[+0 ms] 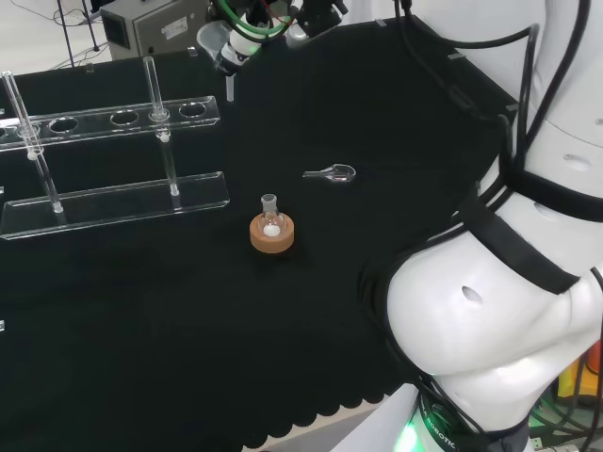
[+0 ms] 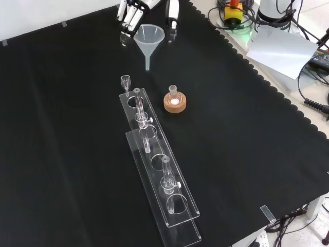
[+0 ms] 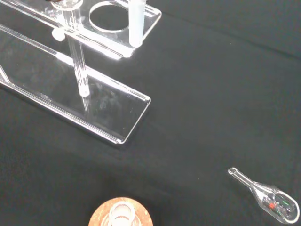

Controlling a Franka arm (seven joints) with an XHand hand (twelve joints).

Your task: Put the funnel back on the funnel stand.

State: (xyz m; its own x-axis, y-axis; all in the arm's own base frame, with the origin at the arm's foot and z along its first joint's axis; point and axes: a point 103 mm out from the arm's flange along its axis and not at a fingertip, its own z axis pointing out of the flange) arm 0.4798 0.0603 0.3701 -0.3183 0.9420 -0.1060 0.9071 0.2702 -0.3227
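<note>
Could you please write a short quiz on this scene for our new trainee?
1. True or false: the funnel already sits in the stand.
2. What holds the funnel? A) the hand B) the cork ring C) the cloth
3. What stands in the cork ring?

Key: 1. False, it hangs above the cloth, short of the stand. 2. A. 3. A small flask.

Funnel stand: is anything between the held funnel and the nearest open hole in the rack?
Nothing visible blocks the way. The hand holds the funnel in the air beyond the end of the funnel stand. The small flask on its cork ring stands beside the stand's end, and the small glass scoop lies apart; both are off the direct line.
</note>
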